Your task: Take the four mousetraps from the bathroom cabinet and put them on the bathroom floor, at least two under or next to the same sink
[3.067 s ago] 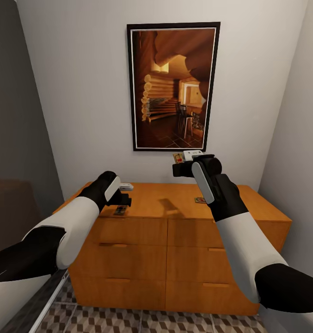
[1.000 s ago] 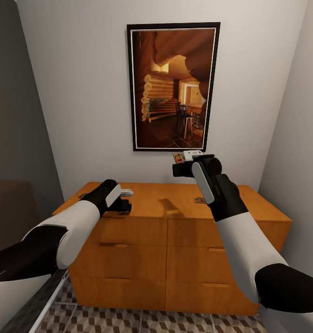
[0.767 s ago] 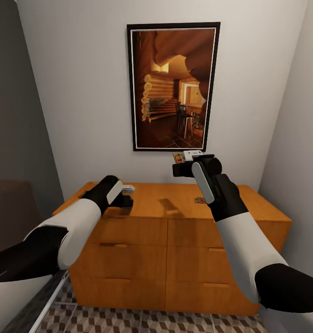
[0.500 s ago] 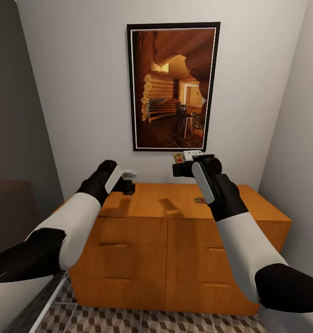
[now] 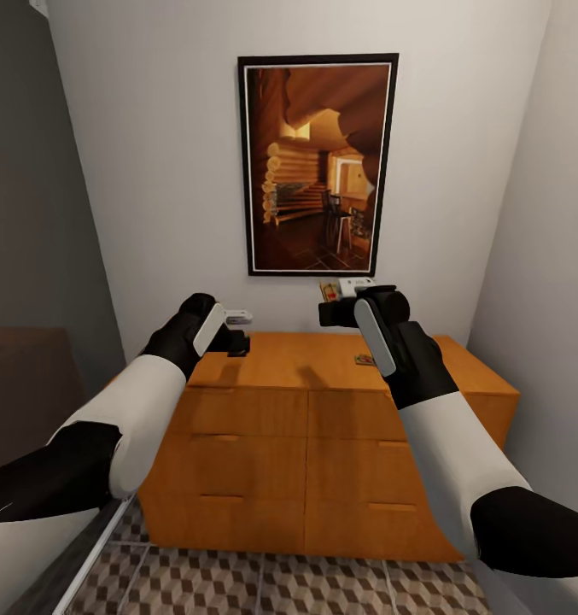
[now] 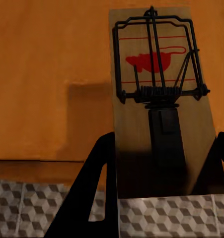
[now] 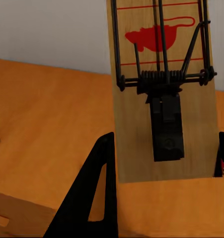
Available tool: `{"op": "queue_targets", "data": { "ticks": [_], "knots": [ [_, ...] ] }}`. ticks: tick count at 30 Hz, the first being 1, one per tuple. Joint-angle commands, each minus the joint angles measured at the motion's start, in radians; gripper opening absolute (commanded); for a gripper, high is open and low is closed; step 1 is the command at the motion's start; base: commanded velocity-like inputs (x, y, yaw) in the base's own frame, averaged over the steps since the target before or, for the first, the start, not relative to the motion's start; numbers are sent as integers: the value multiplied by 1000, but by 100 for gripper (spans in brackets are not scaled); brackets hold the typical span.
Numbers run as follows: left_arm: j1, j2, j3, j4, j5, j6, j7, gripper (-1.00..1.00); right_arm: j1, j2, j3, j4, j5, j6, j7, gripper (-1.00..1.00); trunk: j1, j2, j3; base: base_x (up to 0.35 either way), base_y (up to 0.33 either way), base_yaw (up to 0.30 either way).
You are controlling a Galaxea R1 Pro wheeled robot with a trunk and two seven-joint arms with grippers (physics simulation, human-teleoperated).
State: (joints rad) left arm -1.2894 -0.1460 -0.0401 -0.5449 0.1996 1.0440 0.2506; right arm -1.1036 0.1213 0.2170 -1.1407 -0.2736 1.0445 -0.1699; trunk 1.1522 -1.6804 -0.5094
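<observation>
Mousetrap (image 6: 161, 99) clamped in left end effector (image 5: 234, 329), raised over cabinet's (image 5: 323, 427) left end. Second mousetrap (image 7: 164, 89) clamped in right end effector (image 5: 338, 301), above cabinet top. Third mousetrap (image 5: 364, 360) flat on cabinet top, right of centre.

Both my arms are raised in front of me, elbows bent, white forearms running up into black wrists. My left gripper (image 5: 237, 323) sits lower and further out to the side, its fingers (image 6: 99, 191) closed flat against the edges of a mousetrap (image 6: 161, 99) — gripped at its near end. My right gripper (image 5: 340, 295) is held a little higher, clamped the same way on a second mousetrap (image 7: 161, 89), which juts out past the fingertips.
</observation>
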Motion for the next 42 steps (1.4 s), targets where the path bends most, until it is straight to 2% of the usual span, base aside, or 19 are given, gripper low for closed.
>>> {"op": "queue_targets", "data": {
  "ticks": [1,36,42],
  "knots": [
    [-1,0,-4,-1,9,3,10,-100,-1,0,1,-1,-12,3,-10,-100,-1,-1,-1,-340,0,0],
    [1,3,-7,9,10,-2,9,-100,0,0,3,0,-11,3,-11,-100,-1,-1,-1,-348,0,0],
    [2,3,-7,16,12,-10,9,-100,1,-4,2,62,-10,3,-8,-100,-1,-1,-1,-349,0,0]
  ]
}}
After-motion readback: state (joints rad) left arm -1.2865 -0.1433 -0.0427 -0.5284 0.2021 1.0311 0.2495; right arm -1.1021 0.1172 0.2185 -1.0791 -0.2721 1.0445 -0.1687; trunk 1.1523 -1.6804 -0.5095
